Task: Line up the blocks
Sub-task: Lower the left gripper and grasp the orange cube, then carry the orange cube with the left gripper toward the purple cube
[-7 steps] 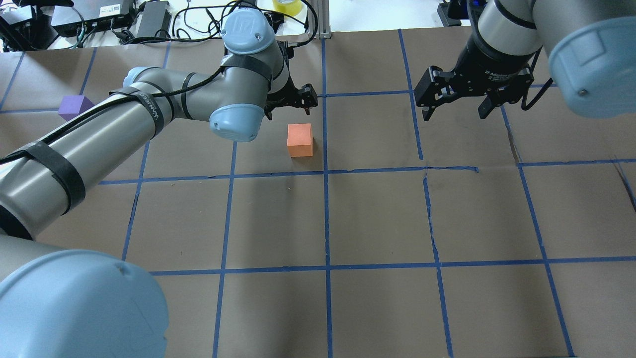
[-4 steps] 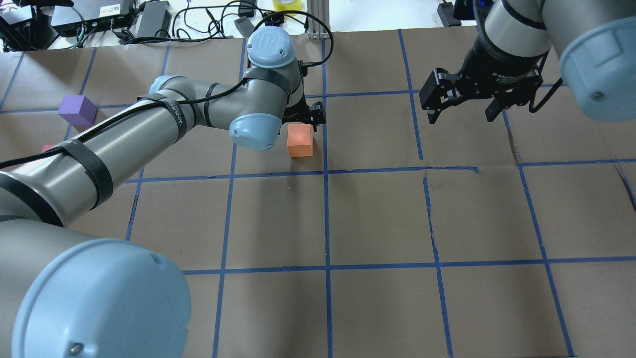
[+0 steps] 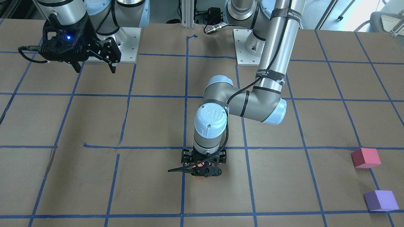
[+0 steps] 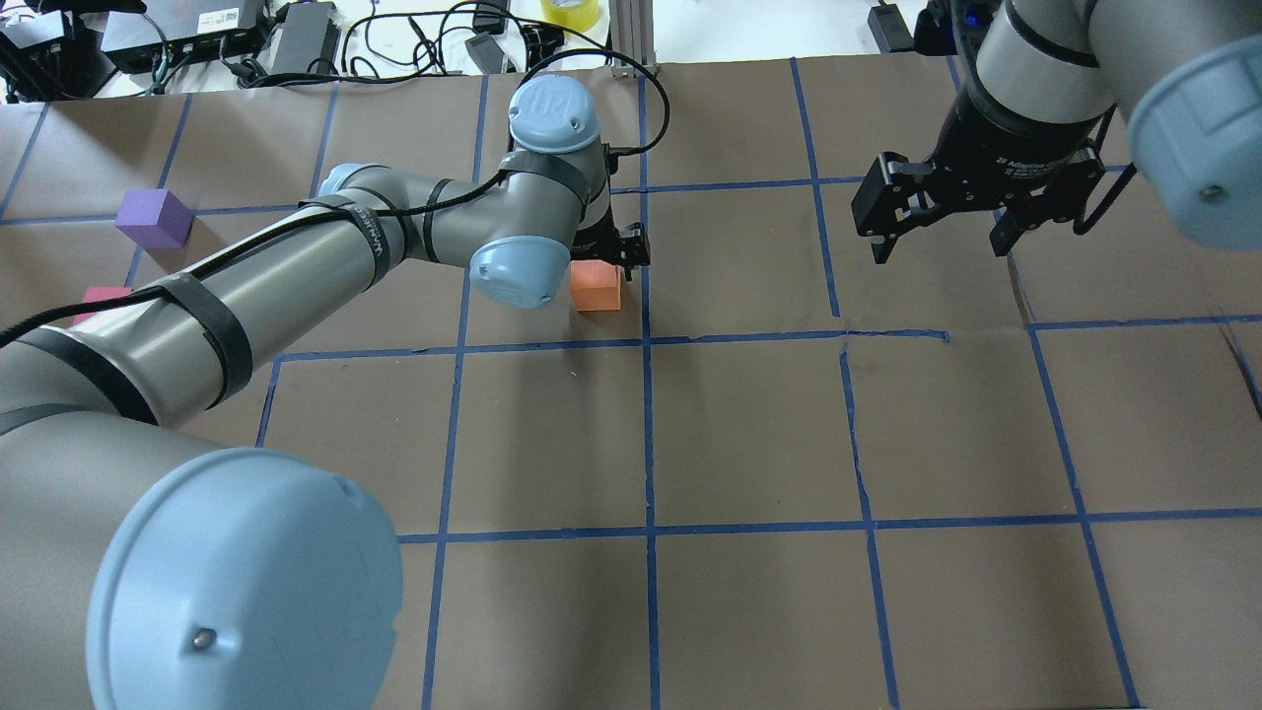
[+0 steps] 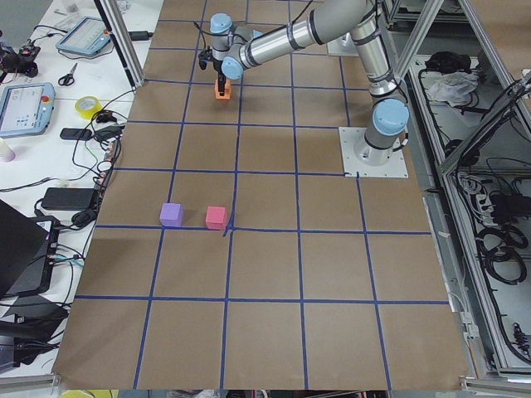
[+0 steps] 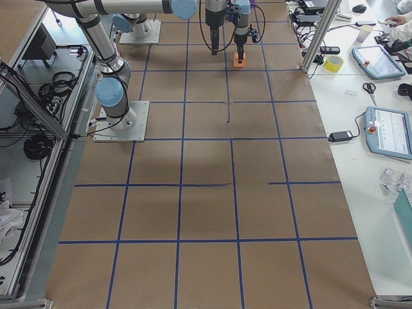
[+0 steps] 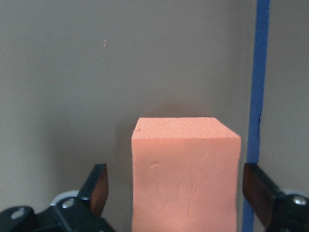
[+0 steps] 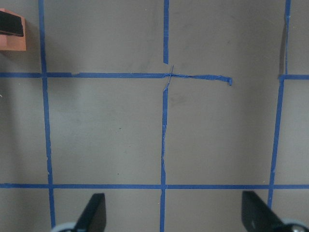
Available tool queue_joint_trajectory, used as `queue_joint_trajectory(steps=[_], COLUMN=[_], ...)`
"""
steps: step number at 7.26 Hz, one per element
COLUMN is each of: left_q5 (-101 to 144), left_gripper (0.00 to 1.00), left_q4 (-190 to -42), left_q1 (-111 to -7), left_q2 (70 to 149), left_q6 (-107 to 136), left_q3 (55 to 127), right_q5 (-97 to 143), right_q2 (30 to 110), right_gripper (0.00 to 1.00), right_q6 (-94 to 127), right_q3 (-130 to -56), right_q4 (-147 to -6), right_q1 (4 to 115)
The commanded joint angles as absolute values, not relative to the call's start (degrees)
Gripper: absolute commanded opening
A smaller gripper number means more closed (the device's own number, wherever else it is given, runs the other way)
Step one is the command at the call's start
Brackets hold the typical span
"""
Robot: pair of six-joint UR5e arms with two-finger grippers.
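The orange block [image 4: 596, 286] sits near the table's middle by a blue tape line. My left gripper [image 4: 616, 258] is lowered over it and open. In the left wrist view the fingers [image 7: 96, 188] stand on both sides of the orange block [image 7: 186, 174] with small gaps. In the front view the left gripper [image 3: 203, 168] hides most of the block. The purple block [image 4: 153, 217] and the red-pink block [image 4: 99, 296] lie far left, apart; the arm partly hides the red-pink one. My right gripper [image 4: 942, 247] hangs open and empty above the table's far right.
Cables and power bricks [image 4: 246, 35] and a yellow tape roll [image 4: 570, 10] lie beyond the far edge. The brown paper has a torn seam [image 4: 848, 340] at the centre right. The arm base plates [image 3: 126, 41] are on the robot's side.
My left arm has swung toward the orange block and lowered its open gripper around it. My right gripper has drifted slightly to the right. The blocks have not moved.
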State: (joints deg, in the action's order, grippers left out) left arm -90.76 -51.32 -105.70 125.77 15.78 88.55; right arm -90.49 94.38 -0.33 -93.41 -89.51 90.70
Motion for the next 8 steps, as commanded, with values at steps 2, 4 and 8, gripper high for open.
queue_joint_trajectory(steps=[2,4,8], left_q5=[-90.5,-91.0,-92.7], left_gripper=[0.1,0.02,0.0], left_q4=[-51.3,-51.2,-56.8], left_q1=[-105.7,-105.6,-89.1], left_q2=[126.0,125.6,121.3], left_q6=[16.0,15.6,-6.1], left_q3=[88.6,88.3,87.5], right_q5=[-95.3,-94.4,-89.0], right_q2=[95.5,95.7,95.2], right_gripper=[1.0,1.0,1.0], right_q6=[-0.4,0.6,0.6], right_q3=[-93.4,-93.3,-93.5], right_q4=[-87.2,-87.4,-87.8], right_q1=[90.9,91.1,91.0])
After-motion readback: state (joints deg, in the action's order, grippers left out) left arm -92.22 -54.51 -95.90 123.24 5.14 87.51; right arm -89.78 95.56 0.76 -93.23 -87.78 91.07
